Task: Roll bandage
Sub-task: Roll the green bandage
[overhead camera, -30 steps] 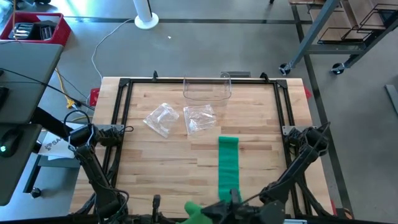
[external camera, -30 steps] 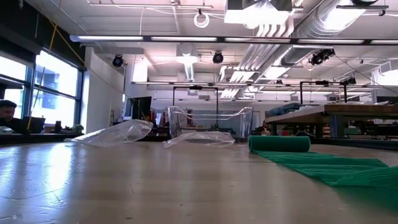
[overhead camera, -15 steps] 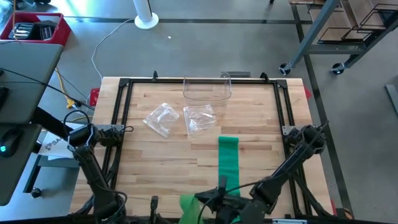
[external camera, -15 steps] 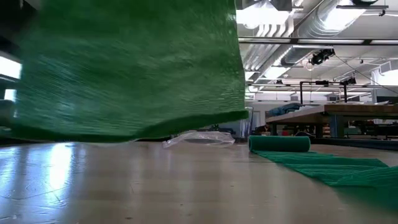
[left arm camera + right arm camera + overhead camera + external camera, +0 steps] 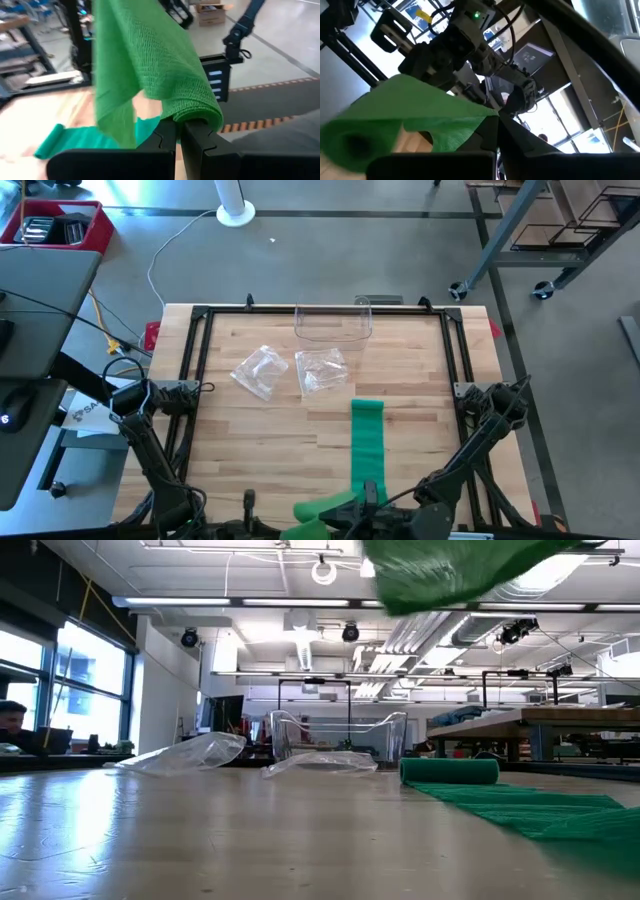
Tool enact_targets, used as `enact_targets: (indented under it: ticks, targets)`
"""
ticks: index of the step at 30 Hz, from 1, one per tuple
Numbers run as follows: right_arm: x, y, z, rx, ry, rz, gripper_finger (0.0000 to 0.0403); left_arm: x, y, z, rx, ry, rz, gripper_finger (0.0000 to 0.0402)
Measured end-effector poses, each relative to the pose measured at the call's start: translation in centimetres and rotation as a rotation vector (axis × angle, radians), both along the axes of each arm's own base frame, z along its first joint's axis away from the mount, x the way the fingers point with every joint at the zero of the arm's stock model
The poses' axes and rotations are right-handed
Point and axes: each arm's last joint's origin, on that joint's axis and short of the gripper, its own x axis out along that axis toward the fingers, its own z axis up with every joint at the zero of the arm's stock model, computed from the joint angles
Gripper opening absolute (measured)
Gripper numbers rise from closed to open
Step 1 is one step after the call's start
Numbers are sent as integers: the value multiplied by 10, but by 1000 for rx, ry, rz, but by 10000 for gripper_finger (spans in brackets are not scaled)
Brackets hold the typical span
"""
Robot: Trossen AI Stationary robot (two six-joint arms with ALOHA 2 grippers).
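A green mesh bandage (image 5: 366, 448) lies in a long strip on the wooden table, and its far end is rolled into a short cylinder (image 5: 450, 770). Its near end (image 5: 322, 512) is lifted off the table at the near edge and shows high up in the low view (image 5: 450, 570). My left gripper (image 5: 178, 131) is shut on this lifted end. My right gripper (image 5: 496, 124) is shut on it too, close by at the near edge (image 5: 368, 498). My left gripper pinches a folded, bunched part of the bandage's lifted near end (image 5: 192, 116) between its two fingers. Several layers drape over the fingertips, and a loose flap (image 5: 115, 107) hangs slack beside them. My right gripper pinches the edge of the same lifted end (image 5: 479, 116) between its two fingers. The cloth spreads away from the fingers, partly curled into a tube (image 5: 355, 142), clear of the table.
Two crumpled clear plastic bags (image 5: 260, 370) (image 5: 322, 370) lie on the table's far half. A clear plastic container (image 5: 333, 323) stands at the far edge. A black frame (image 5: 195, 360) runs along the table's sides.
The held near end of the bandage swung toward the table's left and hung low across the low view half a second ago. It has now come back toward the right and sits higher. The strip on the table and its rolled far end have stayed put.
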Motion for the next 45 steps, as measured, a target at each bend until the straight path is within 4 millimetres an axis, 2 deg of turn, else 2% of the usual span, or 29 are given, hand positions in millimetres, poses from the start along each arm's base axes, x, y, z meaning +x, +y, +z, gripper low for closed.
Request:
enact_targets:
  ticks: [5,10,13,18,22,28,32,38,45]
  targets:
    - [16,-16,0,0,1,-52,0,8,4,-1,-17,21,-21,1]
    - [22,-30,-1,29,15,-246,0,5,3,0,6,11,-11,1]
    - [22,-32,-9,65,56,-310,0,-1,0,0,18,-6,12,1]
    - [21,-33,-28,157,145,-294,4,-10,-4,1,35,-30,44,1]
    - [25,-37,-31,208,166,-265,33,-11,-4,1,27,-31,44,1]
    - [30,-36,-19,207,106,-188,119,-6,-2,-2,-6,-2,28,1]
    - [29,-37,-19,186,100,-234,166,-3,0,-2,-32,12,17,1]
    - [20,-34,-33,168,181,-288,180,-8,-3,-1,-48,-7,36,1]
    - [10,-34,-51,256,280,-306,181,-12,-3,0,-53,-40,94,1]
